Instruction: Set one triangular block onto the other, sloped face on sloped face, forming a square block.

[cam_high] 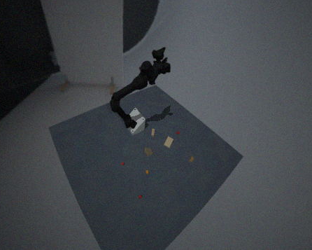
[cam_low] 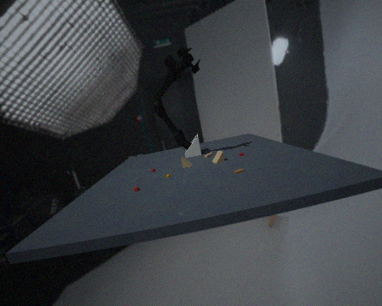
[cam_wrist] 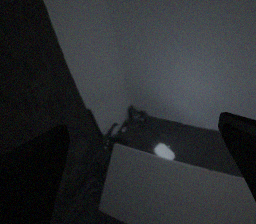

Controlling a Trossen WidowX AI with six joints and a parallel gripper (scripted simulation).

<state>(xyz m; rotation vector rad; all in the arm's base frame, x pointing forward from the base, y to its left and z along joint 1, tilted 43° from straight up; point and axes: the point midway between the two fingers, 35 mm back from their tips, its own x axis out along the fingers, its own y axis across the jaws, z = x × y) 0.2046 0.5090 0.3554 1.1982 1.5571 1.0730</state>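
Note:
A pale tan triangular block [cam_high: 168,141] [cam_low: 218,157] rests on the table [cam_high: 105,192] [cam_low: 116,219], in front of the robot's base. A darker brown triangular block [cam_high: 148,151] [cam_low: 186,162] rests on the table beside it, with a gap between the two. Which face of each is down is too small to tell surely. My gripper [cam_high: 165,53] [cam_low: 195,55] [cam_wrist: 147,126] is open and empty, raised high above the table and well away from both blocks. The wrist view shows neither block, only the room's walls and panels between the spread fingers.
The white wedge-shaped base mount [cam_high: 139,125] [cam_low: 194,149] stands behind the blocks. A small tan piece [cam_high: 152,132] [cam_low: 208,154], a brown piece [cam_high: 192,159] [cam_low: 239,171], an orange piece [cam_high: 147,171] [cam_low: 168,176] and red bits [cam_high: 140,196] [cam_low: 136,189] lie around the blocks.

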